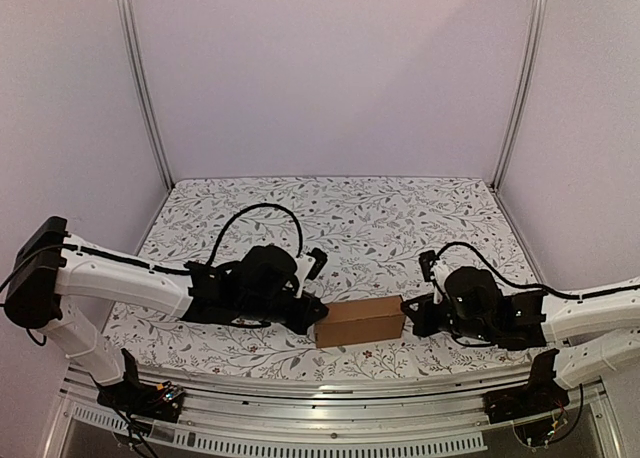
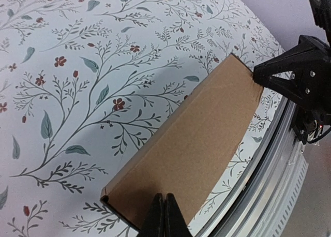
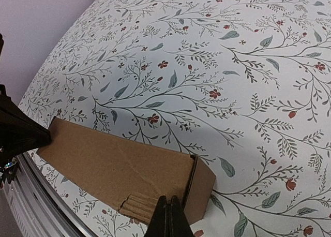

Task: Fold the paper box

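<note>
Brown cardboard makes up the paper box (image 1: pixel 360 321), which lies folded into a long closed shape at six o'clock on the floral tablecloth (image 1: pixel 380 213), just inside the metal rail (image 1: pixel 330 386) at the table's near edge. We see both arms reaching low and inward, forearms nearly level with the cloth. The left arm comes in from eight o'clock and the right from four o'clock.

The left gripper (image 1: pixel 315 313) meets the box's nine o'clock end and the right gripper (image 1: pixel 408 308) meets its three o'clock end. Each has its fingers pressed together, with nothing we can see between them.

From above, the box looks like a plain block pinned between two black tips. The left wrist camera adds a smooth, broad top face and a hollow corner at the near end, with the opposite gripper's point touching the far corner. The right wrist camera shows what neither other view does: a faint crease across the top, a ragged corrugated edge beside its own fingertips, and an end flap standing slightly ajar.
</note>
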Motion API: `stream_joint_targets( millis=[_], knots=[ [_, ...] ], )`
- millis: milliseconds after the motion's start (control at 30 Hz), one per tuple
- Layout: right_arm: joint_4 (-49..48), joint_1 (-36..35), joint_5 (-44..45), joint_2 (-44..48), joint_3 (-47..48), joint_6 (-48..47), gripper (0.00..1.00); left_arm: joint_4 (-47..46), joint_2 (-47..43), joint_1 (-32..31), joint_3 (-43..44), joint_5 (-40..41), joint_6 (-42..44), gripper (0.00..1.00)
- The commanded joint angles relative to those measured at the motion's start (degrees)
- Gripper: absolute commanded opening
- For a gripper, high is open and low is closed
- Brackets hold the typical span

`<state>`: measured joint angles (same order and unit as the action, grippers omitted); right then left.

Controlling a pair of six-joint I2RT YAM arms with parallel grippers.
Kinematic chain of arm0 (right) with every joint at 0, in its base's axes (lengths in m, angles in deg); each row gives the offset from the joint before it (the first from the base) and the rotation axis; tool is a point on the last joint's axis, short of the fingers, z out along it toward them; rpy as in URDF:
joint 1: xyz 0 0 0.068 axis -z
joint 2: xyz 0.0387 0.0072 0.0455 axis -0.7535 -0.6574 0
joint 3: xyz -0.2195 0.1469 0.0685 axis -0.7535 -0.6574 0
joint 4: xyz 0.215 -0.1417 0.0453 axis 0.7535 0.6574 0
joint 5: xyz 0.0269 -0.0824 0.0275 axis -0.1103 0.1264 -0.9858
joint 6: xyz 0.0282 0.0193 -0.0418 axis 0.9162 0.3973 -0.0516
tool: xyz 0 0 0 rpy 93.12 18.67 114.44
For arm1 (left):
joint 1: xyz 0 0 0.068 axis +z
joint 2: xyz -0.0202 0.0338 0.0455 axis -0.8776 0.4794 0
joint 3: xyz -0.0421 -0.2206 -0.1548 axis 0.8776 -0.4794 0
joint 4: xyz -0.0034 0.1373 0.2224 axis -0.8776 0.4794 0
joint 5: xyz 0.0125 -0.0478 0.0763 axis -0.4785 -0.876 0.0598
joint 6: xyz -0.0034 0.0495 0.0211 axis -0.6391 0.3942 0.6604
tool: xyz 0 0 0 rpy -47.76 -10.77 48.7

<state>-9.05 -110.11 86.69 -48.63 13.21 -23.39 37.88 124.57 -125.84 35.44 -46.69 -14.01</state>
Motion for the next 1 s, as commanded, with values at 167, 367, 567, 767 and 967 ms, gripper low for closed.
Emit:
stream_joint_targets(
  millis=[167,367,567,767,967],
  knots=[
    [12.5,0.0,1.1,5.3,4.3,-2.4,0.0,6.2,2.2,0.7,-0.3,-0.9,0.8,0.02],
    [15.2,0.0,1.4,5.0,13.4,-8.7,0.0,6.8,1.8,0.7,-0.2,-0.4,0.7,0.02],
    [10.9,-0.1,-1.9,-3.4,13.9,-7.9,0.0,7.4,1.4,0.7,-0.3,0.0,1.1,0.01],
    [7.0,-2.7,-1.2,-11.5,10.0,-4.1,0.0,7.1,1.6,0.7,-0.8,0.0,0.9,0.01],
    [8.8,-3.8,0.9,-10.2,10.8,-3.7,0.0,7.1,1.5,0.7,-0.7,0.0,1.1,0.01]
  ],
)
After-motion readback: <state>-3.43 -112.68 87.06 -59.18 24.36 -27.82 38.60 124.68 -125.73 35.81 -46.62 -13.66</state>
